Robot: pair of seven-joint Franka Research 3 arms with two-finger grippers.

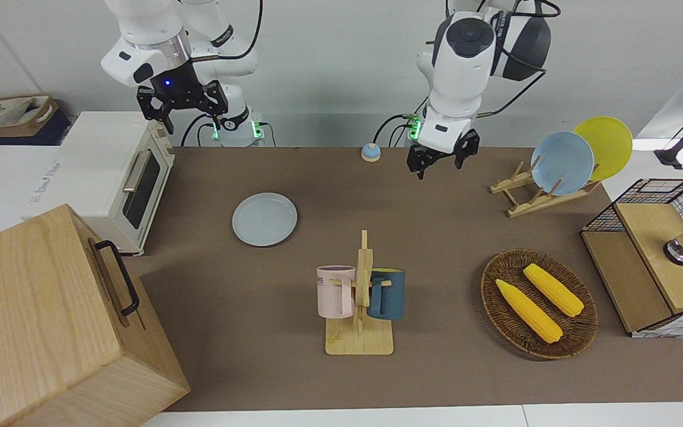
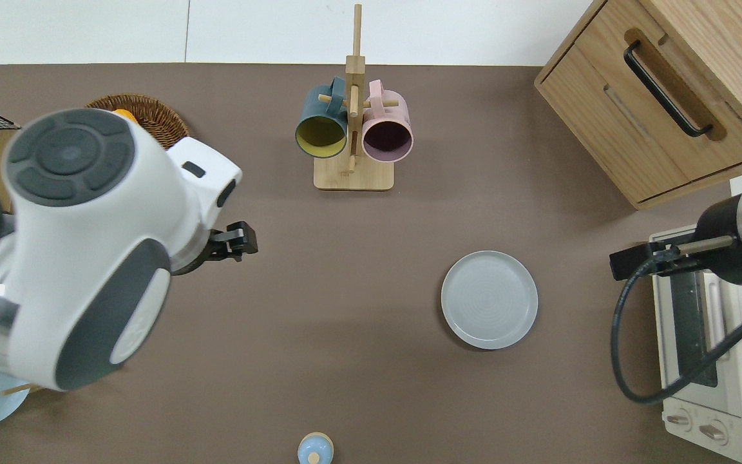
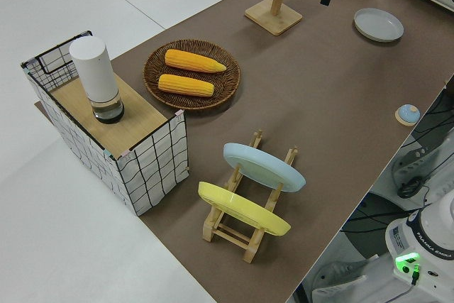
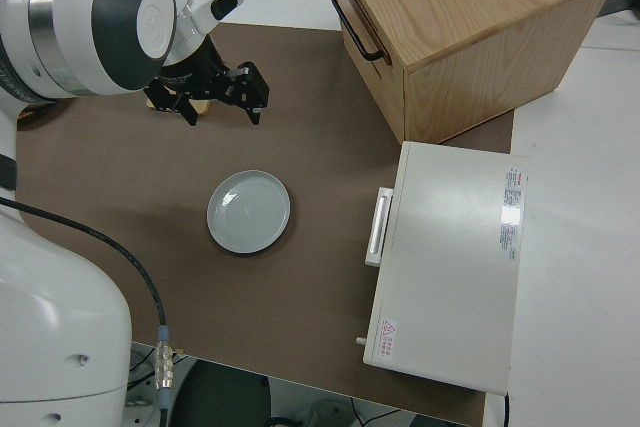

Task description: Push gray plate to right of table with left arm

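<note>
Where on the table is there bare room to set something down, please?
Bare table lies between the gray plate and the plate rack, nearer the robots than the mug stand. It is crowded around the wooden cabinet and toaster oven.

I see a pale gray-blue plate (image 2: 489,299) on the matte brown desk (image 2: 345,361), pink (image 1: 335,290) and navy (image 1: 387,293) mugs, yellow corn (image 1: 528,311) in a dark brown woven basket (image 1: 578,332), and white arms.
</note>
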